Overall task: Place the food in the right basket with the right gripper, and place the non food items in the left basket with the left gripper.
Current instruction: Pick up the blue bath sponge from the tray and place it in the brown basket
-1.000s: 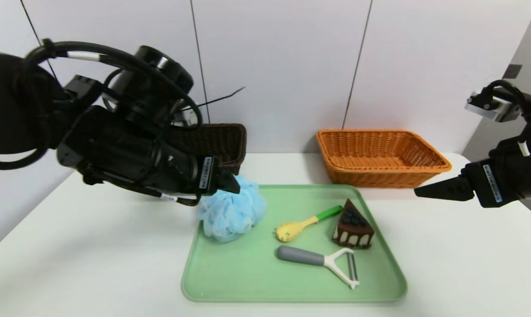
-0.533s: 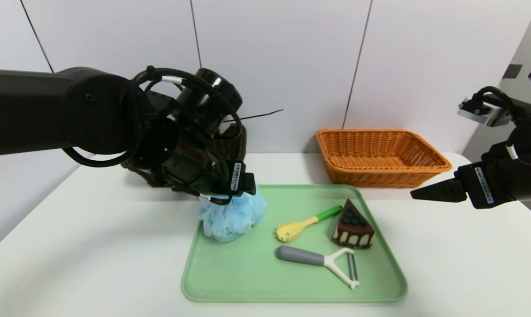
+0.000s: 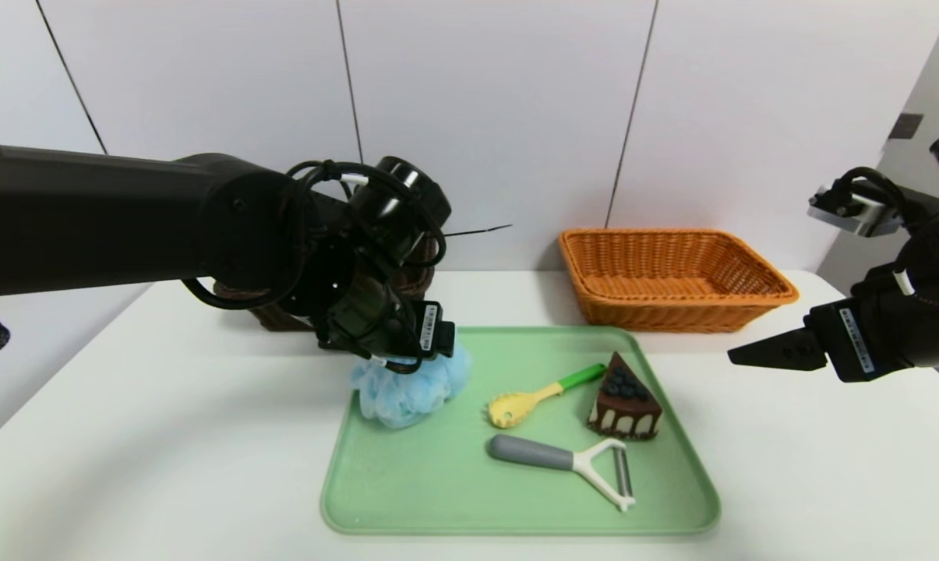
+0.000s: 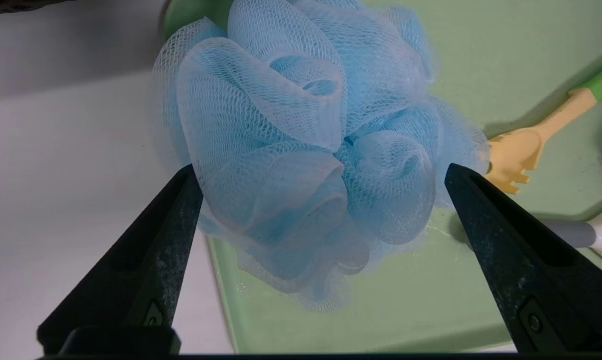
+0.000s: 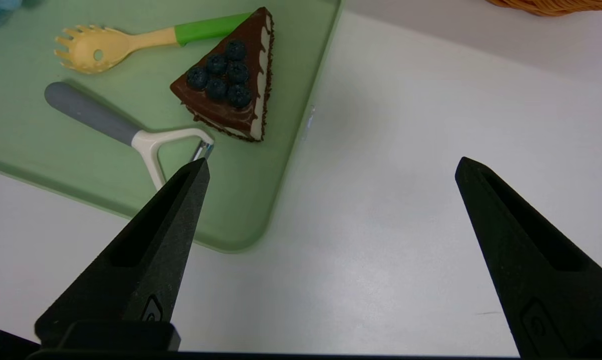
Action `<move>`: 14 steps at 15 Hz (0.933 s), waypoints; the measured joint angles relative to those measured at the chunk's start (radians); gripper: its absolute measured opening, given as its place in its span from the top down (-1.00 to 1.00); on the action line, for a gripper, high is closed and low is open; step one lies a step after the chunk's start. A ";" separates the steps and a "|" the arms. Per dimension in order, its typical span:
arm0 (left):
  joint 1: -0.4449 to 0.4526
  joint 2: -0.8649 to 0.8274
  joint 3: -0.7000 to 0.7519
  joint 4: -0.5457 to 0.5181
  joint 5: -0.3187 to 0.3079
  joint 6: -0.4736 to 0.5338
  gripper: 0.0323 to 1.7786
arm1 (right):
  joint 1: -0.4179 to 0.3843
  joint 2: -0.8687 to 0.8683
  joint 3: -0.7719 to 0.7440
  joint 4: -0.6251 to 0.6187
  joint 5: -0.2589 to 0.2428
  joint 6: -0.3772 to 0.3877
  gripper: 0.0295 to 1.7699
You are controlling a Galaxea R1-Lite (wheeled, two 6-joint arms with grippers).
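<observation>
A blue mesh bath sponge sits at the far left corner of the green tray. My left gripper hangs open right over it, one finger on each side, not squeezing it. Also on the tray lie a yellow-and-green pasta spoon, a grey-handled white peeler and a chocolate cake slice. My right gripper hovers open and empty over bare table to the right of the tray.
The orange right basket stands empty behind the tray's right side. The dark brown left basket is mostly hidden behind my left arm. White table lies on both sides of the tray, with a wall close behind.
My left arm has swung right and down, bringing its open gripper onto the sponge. The right gripper has barely shifted. Nothing on the tray has moved.
</observation>
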 joint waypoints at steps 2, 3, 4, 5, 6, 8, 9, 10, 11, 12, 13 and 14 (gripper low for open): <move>0.002 0.026 -0.001 -0.016 0.001 -0.002 -0.90 | 0.000 -0.002 0.007 0.000 0.000 0.000 -0.92; 0.005 0.040 -0.001 -0.028 0.001 -0.009 -0.90 | 0.000 -0.003 0.011 0.000 0.000 -0.001 -0.92; 0.007 0.054 -0.001 -0.039 0.001 -0.020 -0.90 | 0.000 -0.005 0.016 0.000 0.001 -0.001 -0.92; 0.009 0.069 -0.001 -0.052 0.001 -0.027 -0.90 | 0.000 -0.007 0.022 -0.001 0.001 -0.001 -0.92; 0.010 0.082 -0.001 -0.058 0.001 -0.029 -0.90 | 0.000 -0.009 0.027 -0.001 0.001 -0.001 -0.92; 0.010 0.100 0.000 -0.061 0.002 -0.029 -0.90 | 0.000 -0.014 0.033 -0.001 0.002 -0.001 -0.92; 0.011 0.106 0.000 -0.060 0.002 -0.029 -0.90 | -0.001 -0.017 0.035 -0.001 0.001 -0.001 -0.92; 0.011 0.109 0.000 -0.061 0.002 -0.029 -0.90 | -0.001 -0.019 0.036 -0.001 0.003 -0.001 -0.92; 0.011 0.112 0.000 -0.060 0.001 -0.029 -0.90 | -0.001 -0.021 0.036 -0.002 0.003 -0.001 -0.92; 0.011 0.113 0.000 -0.061 0.001 -0.029 -0.90 | -0.001 -0.023 0.036 -0.002 0.003 -0.001 -0.92; 0.011 0.114 0.000 -0.060 0.002 -0.029 -0.68 | -0.001 -0.024 0.037 -0.002 0.003 -0.001 -0.92; 0.011 0.114 0.000 -0.060 0.003 -0.030 -0.51 | -0.001 -0.026 0.037 -0.001 0.003 -0.001 -0.92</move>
